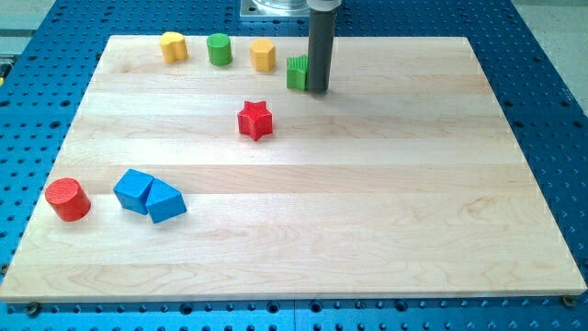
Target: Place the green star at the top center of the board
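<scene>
The bare tip [317,90] seems to touch the green star [296,74]; pushing farther could knock the yellow block [264,55].

My tip [317,90] is dark grey. The star [296,74] touching it is green, the other star [255,120] red. The surface [367,202] is pale wood grain, ringed by a blue perforated table [542,74].

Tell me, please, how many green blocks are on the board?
2: a green cylinder in the row near the view's top, and a green star to its right, partly hidden behind my tip, which touches its right side.
</scene>
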### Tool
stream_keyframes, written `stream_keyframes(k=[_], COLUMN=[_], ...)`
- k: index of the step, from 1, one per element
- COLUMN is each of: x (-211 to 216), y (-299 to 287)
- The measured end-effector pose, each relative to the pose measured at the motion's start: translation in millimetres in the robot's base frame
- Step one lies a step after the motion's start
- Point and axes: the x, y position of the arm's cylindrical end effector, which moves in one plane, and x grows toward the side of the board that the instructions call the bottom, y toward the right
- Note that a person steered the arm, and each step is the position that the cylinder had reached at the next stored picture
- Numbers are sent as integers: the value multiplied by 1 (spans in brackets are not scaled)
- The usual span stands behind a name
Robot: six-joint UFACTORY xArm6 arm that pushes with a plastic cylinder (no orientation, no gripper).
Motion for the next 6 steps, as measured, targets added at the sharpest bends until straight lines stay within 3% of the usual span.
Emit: stream_keyframes(k=[1, 2, 4, 6], x=[3, -26, -15, -47], y=[-25, -25, -45, -36])
